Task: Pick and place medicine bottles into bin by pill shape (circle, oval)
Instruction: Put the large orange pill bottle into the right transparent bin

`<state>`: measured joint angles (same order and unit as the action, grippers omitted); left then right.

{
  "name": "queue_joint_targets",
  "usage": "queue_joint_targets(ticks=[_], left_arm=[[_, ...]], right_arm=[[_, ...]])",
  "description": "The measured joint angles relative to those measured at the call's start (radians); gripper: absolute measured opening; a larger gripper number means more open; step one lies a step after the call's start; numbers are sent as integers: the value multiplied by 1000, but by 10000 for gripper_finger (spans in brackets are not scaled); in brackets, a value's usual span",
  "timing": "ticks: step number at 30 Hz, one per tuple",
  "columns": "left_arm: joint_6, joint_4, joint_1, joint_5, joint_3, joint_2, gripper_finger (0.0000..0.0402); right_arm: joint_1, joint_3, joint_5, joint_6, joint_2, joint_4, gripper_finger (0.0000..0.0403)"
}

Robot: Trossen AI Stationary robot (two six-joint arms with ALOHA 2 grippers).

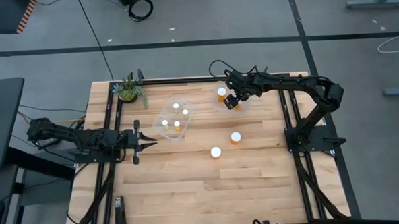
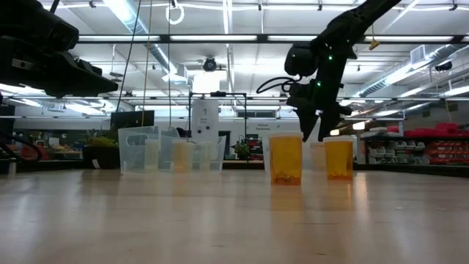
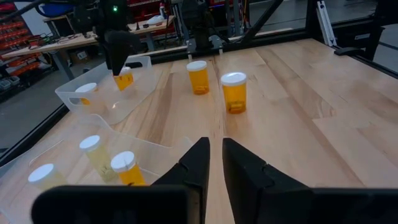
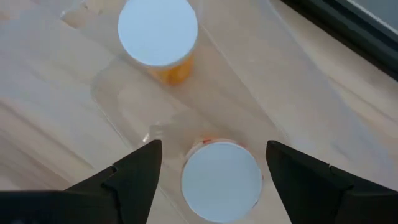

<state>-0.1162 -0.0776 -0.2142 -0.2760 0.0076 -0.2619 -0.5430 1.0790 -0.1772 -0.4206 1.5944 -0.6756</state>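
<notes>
High view: the right pincer (image 1: 233, 101) is seen spread above a bottle (image 4: 221, 180) inside the far right bin (image 3: 142, 65). The left pincer (image 1: 149, 142) is slightly open beside the left bin (image 1: 166, 131). Two bottles (image 1: 236, 137) are left standing on the worktop (image 1: 189, 187).

Two loose medicine bottles (image 1: 236, 137) (image 1: 216, 152) stand well apart from the left clear bin (image 1: 173, 120), leaving bare table (image 1: 189, 187) between them and that bin for a gripper to pass. Beyond the bin, a potted plant (image 1: 128, 89) blocks the table's corner. The right gripper (image 1: 233, 99) hangs over the right clear bin (image 1: 227, 97), fingers spread, crowding that side.
</notes>
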Motion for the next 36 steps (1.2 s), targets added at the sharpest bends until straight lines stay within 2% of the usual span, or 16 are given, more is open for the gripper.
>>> queue_joint_targets(ticks=[12,24,36], left_arm=[[0,0,0,0,0,0,61],[0,0,0,0,0,0,51],[0,0,0,0,0,0,54]], right_arm=[[2,68,-10,1,0,-69,296],[5,130,-12,5,0,-134,296],[69,206,-55,43,0,-166,296]])
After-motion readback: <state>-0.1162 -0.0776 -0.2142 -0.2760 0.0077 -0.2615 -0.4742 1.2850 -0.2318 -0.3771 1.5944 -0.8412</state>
